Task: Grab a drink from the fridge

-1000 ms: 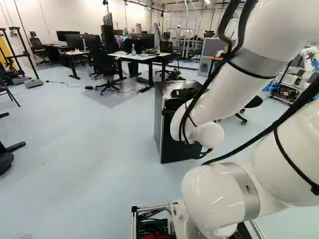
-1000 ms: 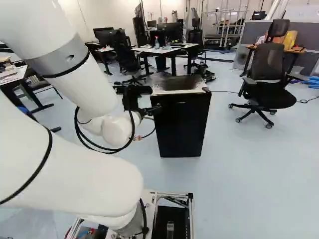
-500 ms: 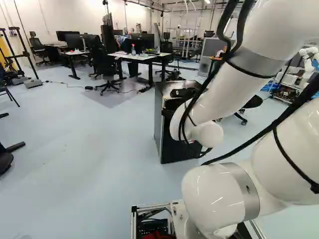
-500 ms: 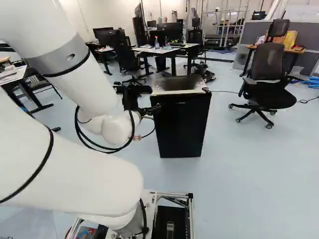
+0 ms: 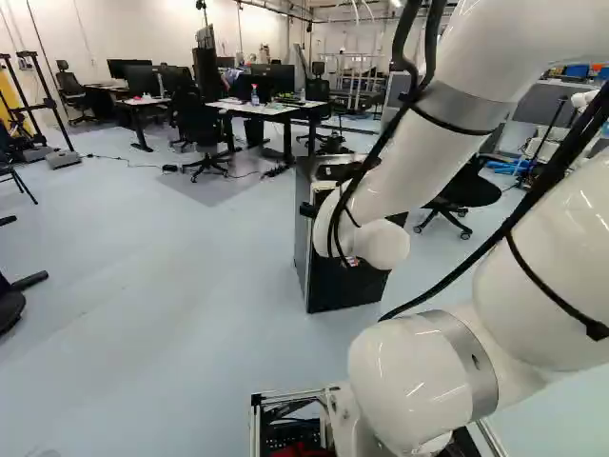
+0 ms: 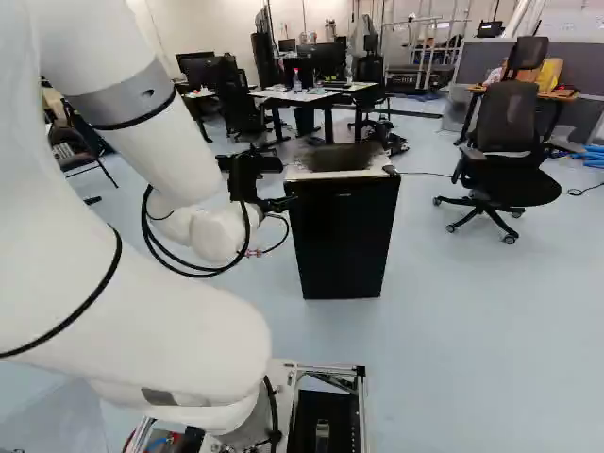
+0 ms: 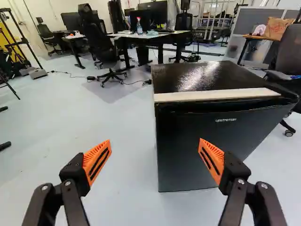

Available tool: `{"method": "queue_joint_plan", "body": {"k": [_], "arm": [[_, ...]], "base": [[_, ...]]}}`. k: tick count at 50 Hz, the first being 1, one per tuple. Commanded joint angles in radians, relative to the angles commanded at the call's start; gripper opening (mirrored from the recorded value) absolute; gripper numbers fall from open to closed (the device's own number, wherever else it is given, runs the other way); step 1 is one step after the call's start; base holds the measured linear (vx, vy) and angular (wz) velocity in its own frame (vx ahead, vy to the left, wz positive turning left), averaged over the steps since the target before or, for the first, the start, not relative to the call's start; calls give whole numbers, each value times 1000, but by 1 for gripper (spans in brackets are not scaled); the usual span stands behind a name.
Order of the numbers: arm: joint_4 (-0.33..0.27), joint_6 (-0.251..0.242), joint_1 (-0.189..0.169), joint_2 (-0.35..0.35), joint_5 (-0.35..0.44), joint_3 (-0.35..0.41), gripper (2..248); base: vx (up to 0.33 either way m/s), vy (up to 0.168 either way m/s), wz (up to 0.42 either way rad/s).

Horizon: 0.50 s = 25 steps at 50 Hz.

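My gripper (image 6: 277, 203) is beside the near left edge of the black fridge (image 6: 342, 236) in the right base view. The wrist view shows the gripper (image 7: 155, 157) open and empty, its orange-padded fingers wide apart. Ahead of it stands the fridge (image 7: 202, 146), its door shut and a pale strip along the front top edge. One finger overlaps the door in this view, the other shows against the floor. The fridge (image 5: 347, 286) is partly hidden by the arm in the left base view. Its inside is hidden, and no drink shows in it.
Behind the fridge is a desk (image 7: 160, 36) with monitors and a bottle (image 7: 139, 26). An office chair (image 6: 510, 142) stands right of the fridge in the right base view. Cables (image 7: 113, 81) lie on the floor. Another robot (image 5: 582, 100) stands at the far right of the left base view.
My arm has shifted left in the left base view, and more of the gripper shows left of the fridge in the left base view. Base and fridge have stayed put.
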Motion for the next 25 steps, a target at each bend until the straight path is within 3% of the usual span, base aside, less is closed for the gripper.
{"method": "queue_joint_plan", "body": {"k": [25], "arm": [[114, 0, 98, -34, 50, -31, 247]], "base": [[0, 0, 0]]}}
